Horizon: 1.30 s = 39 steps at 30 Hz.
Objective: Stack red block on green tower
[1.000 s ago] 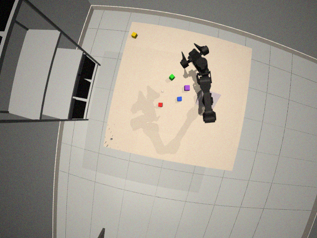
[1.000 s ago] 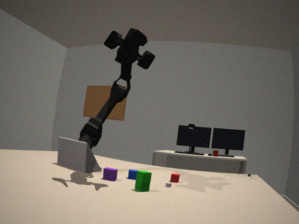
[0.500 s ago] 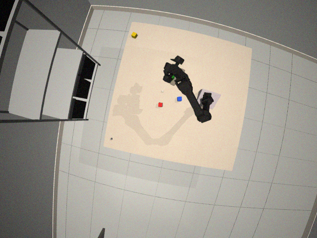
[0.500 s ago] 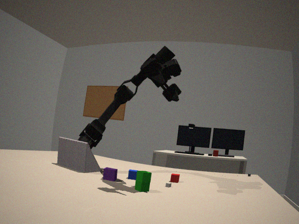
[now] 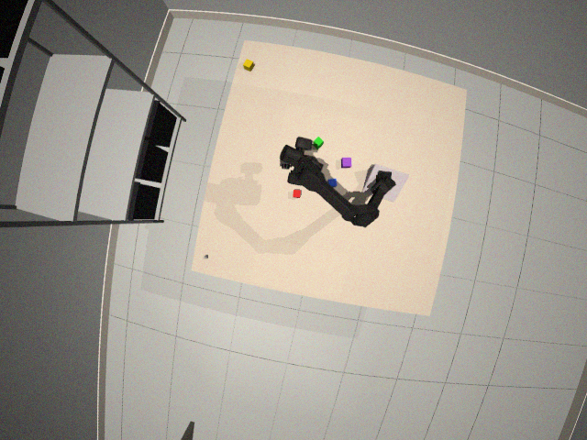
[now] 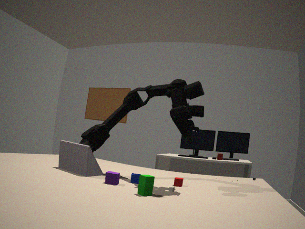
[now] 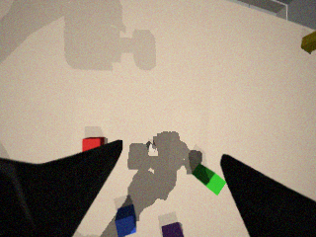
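The red block lies on the table, partly behind the left finger in the wrist view. The green tower stands upright; in the wrist view its top is beside the right fingertip. My gripper is open and empty, pointing down high above the table. In the exterior view the fingers look dark and overlap, well above the blocks. In the top view the arm hides the fingertips.
A blue block and a purple block stand near the tower, towards the arm's wedge-shaped base. A yellow block lies near a far table corner. A tiny dark object lies near another corner.
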Available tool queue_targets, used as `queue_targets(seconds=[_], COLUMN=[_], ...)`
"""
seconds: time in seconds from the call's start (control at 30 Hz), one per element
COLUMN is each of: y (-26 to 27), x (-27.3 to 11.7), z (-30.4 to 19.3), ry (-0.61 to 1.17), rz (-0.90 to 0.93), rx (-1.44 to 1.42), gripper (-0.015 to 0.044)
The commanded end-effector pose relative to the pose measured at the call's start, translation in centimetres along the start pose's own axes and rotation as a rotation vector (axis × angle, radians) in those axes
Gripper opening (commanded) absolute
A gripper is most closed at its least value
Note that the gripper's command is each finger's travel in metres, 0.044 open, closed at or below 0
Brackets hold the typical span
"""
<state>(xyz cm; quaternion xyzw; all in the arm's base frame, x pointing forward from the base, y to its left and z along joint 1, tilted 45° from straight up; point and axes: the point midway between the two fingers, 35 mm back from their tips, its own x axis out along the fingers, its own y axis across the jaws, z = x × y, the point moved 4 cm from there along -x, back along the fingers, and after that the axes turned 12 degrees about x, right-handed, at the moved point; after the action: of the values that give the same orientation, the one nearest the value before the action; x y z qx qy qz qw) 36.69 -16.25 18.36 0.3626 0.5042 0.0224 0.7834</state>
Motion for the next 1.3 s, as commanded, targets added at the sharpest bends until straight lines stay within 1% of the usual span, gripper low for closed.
queue_targets(seconds=[0.0,0.13,0.33,0.53,0.63,0.83,1.27], y=[3.3,6.9,11.0,11.3,11.4,12.2,12.4], x=[2.2,4.0,5.5,5.3,6.2,9.5,10.9], z=[-1.2,-3.0,-5.6,-5.8,-6.1,-7.5,-8.2], ry=[0.120,0.242,0.376,0.380,0.380,0.379,0.379], rz=[0.065,0.122,0.176,0.177,0.177,0.180,0.180], rx=[-0.033,-0.065,-0.094,-0.094,-0.095,-0.094,-0.094], gripper=[0.0440,0.0440,0.0440,0.0440,0.0440,0.0440,0.0440])
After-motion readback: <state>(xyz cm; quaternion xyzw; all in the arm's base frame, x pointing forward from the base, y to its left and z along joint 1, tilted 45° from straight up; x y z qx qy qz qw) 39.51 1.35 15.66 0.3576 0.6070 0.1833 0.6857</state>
